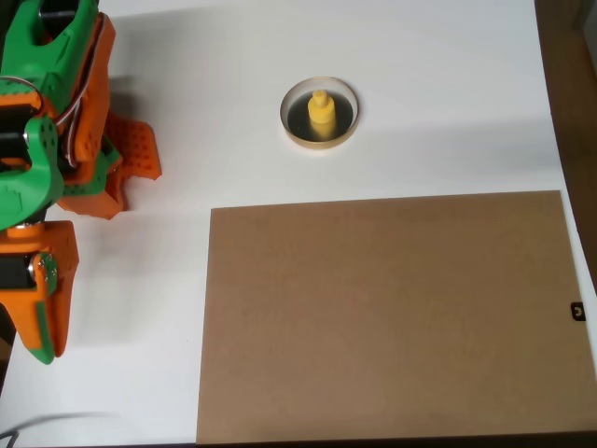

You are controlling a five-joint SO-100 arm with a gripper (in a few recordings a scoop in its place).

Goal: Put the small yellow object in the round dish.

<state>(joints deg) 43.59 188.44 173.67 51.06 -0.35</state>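
The small yellow object (pixel 320 115) stands upright inside the round dish (pixel 291 128), knob up, on the dish's dark floor. The dish has a pale rim and sits on the white table at upper centre. My orange and green arm lies folded along the left edge. Its gripper (pixel 136 190) points down and to the right, far to the left of the dish. The orange fingers (pixel 142 152) are shut with nothing between them.
A large brown board (pixel 392 317) lies flat over the lower right of the white table (pixel 233 56), just below the dish. The table's right edge meets a dark wooden surface (pixel 574 93).
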